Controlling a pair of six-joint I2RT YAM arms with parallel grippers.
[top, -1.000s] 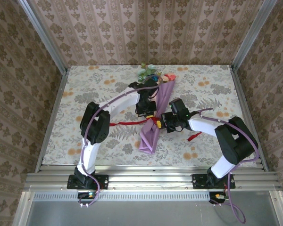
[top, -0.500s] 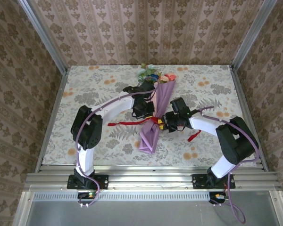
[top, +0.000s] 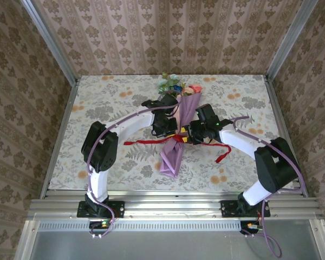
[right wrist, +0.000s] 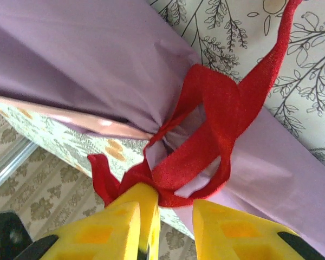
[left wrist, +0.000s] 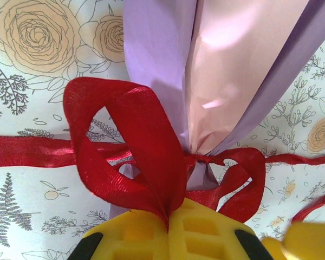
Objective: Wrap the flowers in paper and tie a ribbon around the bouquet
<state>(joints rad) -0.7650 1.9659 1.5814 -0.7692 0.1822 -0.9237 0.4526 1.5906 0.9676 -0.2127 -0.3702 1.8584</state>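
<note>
We see the bouquet (top: 173, 157) lying at the middle of the counter (top: 114, 168). Its flowers (top: 172, 85) are close to the far edge, and its narrow tip points toward the near edge but stops well short of it. The ribbon (top: 143, 142) crosses the cone's waist, with one loose end trailing left and another curling right, both flat on the cloth.

The left arm (top: 127, 122) reaches in from the left. Its jaws are pressed together on a loop of the ribbon (left wrist: 146, 141), just below where the lilac paper (left wrist: 157, 54) is cinched.

The right arm (top: 244, 143) comes in from the other side. Its jaws stand partly apart, with the knot's red band (right wrist: 216, 119) lying across their tips, unclamped.

Broad strips of bare counter lie to either side, out to the metal side rails.
</note>
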